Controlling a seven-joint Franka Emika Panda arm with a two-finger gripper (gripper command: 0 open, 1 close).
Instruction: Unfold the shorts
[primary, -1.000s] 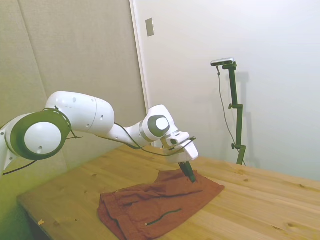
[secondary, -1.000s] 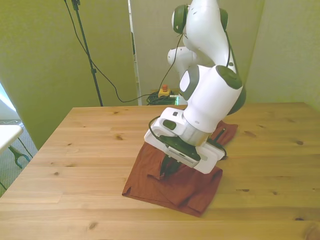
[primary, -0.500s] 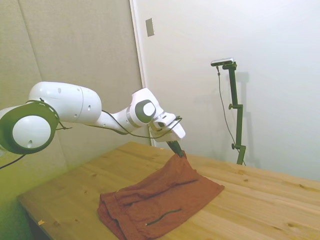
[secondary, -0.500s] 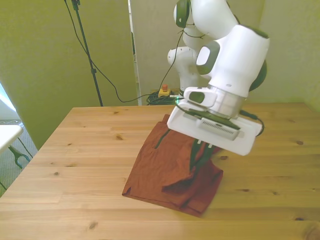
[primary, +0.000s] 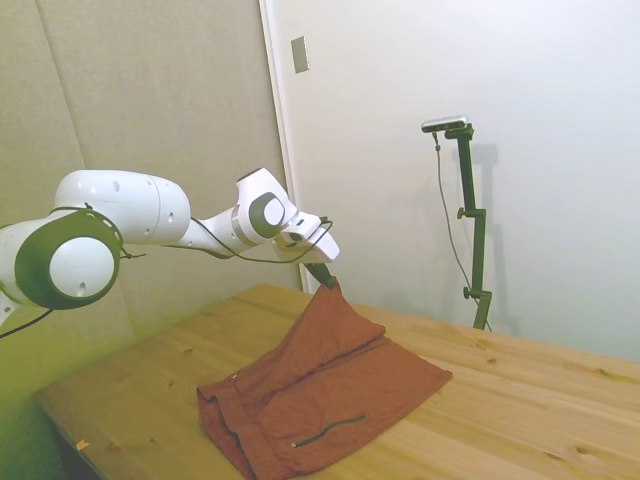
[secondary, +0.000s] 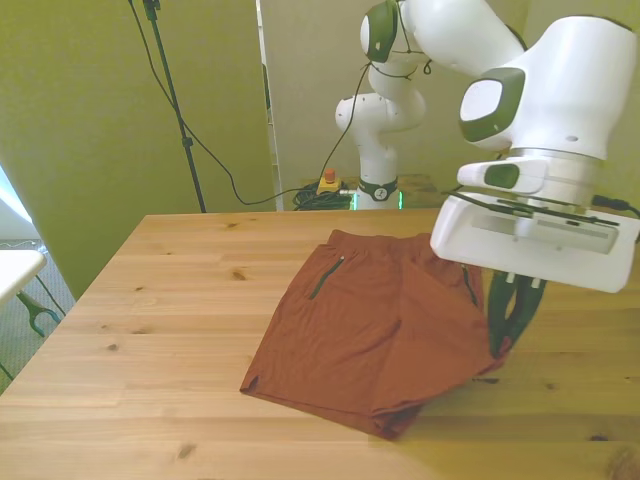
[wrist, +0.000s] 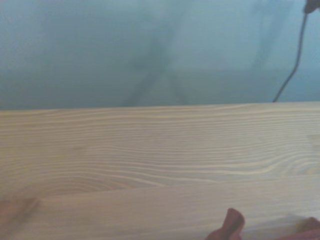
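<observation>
Gripper (primary: 326, 282) is clamped on a pinched edge of the shorts (secondary: 375, 325), holding that part up off the table (secondary: 170, 300) so the fabric rises in a tent shape. Rest of the shorts lies spread on the wood, dark pocket zipper (secondary: 320, 281) toward the front view's left. Wrist view shows bare wood grain and scraps of red fabric (wrist: 229, 226) at the edge.

**Arm raised, tool clamped**

We see the white arm (primary: 120, 215) stretched out level above the table, wrist angled down toward five o'clock. Our tool (secondary: 508, 325) hangs below the flat wrist block, its dark fingers (primary: 322, 278) pinched together on cloth.
</observation>
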